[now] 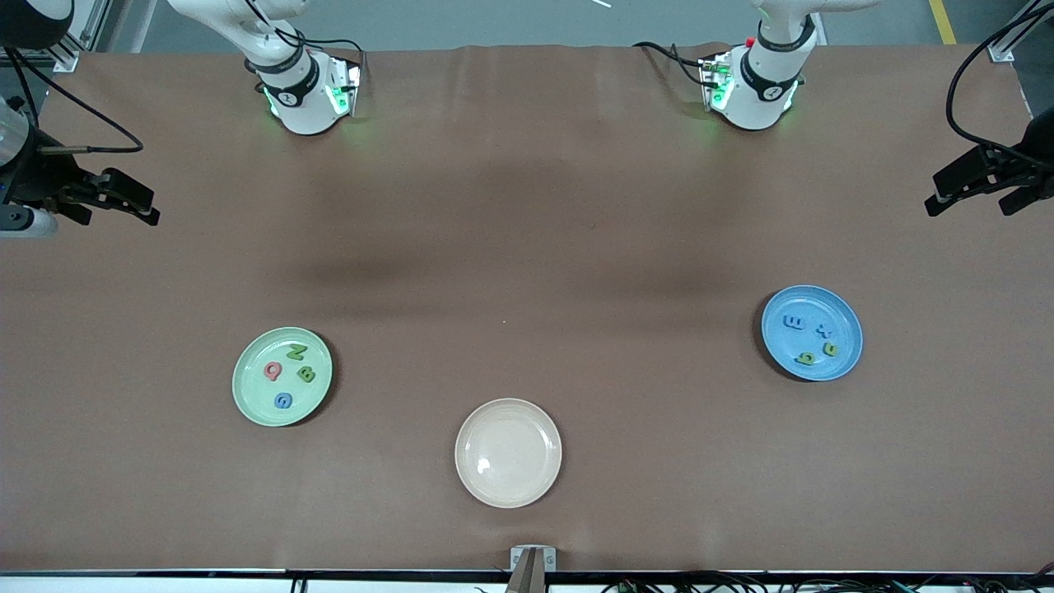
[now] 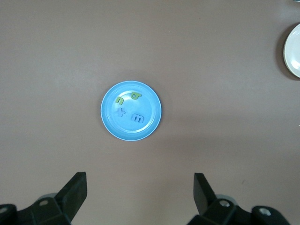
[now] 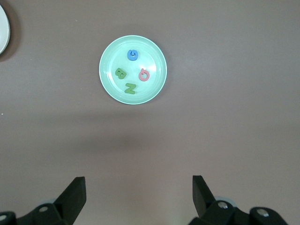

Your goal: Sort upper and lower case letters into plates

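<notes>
The pale mint plate point(image 1: 247, 387) lies toward the right arm's end and holds green N point(image 1: 296, 352), pink-red Q point(image 1: 273, 371), green B point(image 1: 305, 374) and blue G point(image 1: 283, 401). It also shows in the right wrist view point(image 3: 108, 61). The sky blue plate point(image 1: 848, 329) lies toward the left arm's end and holds blue E/m point(image 1: 795, 322), blue x point(image 1: 824, 332), green n/u point(image 1: 831, 349) and green b/q point(image 1: 806, 358). It also shows in the left wrist view point(image 2: 108, 124). My right gripper point(image 1: 151, 202) point(image 3: 139, 187) and my left gripper point(image 1: 935, 193) point(image 2: 140, 187) are open and empty, held high at the table's ends.
An empty cream-beige plate point(image 1: 508, 452) lies between the two plates, nearer to the front camera. Its edge shows in the left wrist view point(image 2: 295, 47) and in the right wrist view point(image 3: 2, 28). Both robot bases stand at the table's back edge.
</notes>
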